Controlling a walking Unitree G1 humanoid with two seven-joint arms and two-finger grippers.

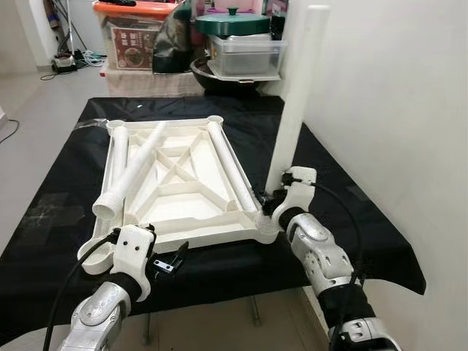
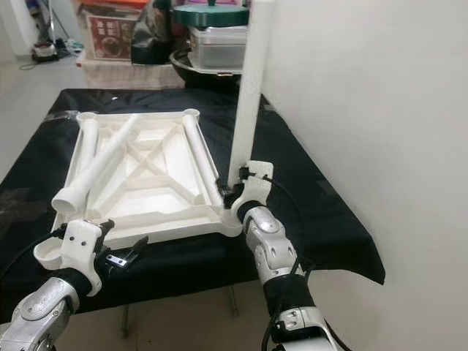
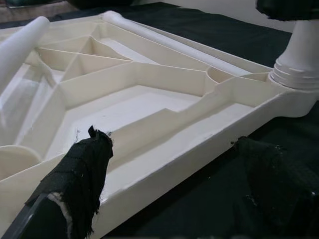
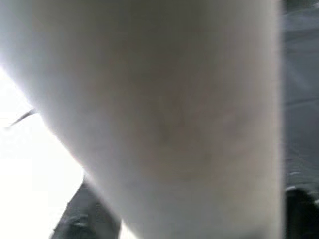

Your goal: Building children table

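Black cloth (image 1: 66,197) bears the tabletop (image 1: 179,175); right gripper (image 1: 272,199) fingers clamp the upright leg (image 1: 296,110); left gripper (image 1: 175,257) fingers spread.

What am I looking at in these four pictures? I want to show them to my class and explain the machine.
A humanoid robot is assembling a child's table. Two pictures come from its head cameras, two from cameras on its wrists. An upside-down white tabletop lies on a black cloth, with three loose legs resting in it. The right gripper is at the base of an upright leg standing in the near right corner socket. The left gripper hovers open at the tabletop's near edge, holding nothing.
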